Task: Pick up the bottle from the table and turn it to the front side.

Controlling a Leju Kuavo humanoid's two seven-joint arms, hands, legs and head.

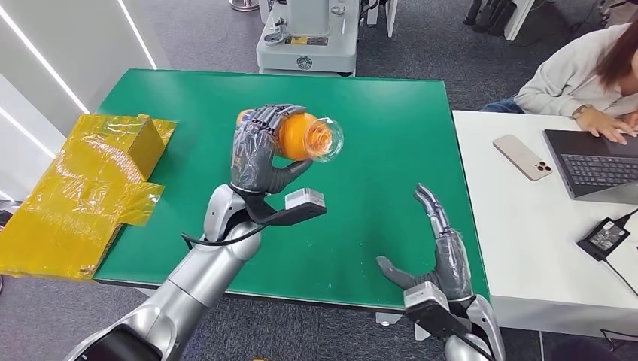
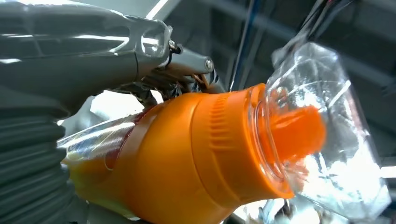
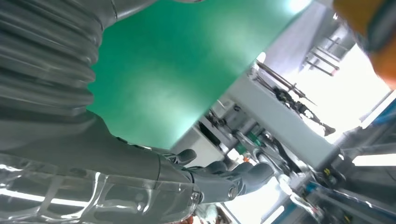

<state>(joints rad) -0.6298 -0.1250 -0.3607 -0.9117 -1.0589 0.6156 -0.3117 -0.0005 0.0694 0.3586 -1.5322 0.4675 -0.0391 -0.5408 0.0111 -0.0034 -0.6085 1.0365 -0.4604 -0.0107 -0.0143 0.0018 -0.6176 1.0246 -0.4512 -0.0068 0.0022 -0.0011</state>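
One orange bottle point(image 1: 301, 135) clamped in left hand point(image 1: 259, 154) fingers above table point(image 1: 391, 113); right hand point(image 1: 444, 256) fingers apart.

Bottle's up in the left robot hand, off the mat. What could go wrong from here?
1. The left robot hand wraps only the orange bottle's body; its clear cap end sticks out sideways, unsupported. Turning it could let it slip and drop onto the green table.
2. The right robot hand is open and low near the table's front edge, probably too far to catch a slip.
3. The smooth plastic seen in the left wrist view may slide under the fingers.
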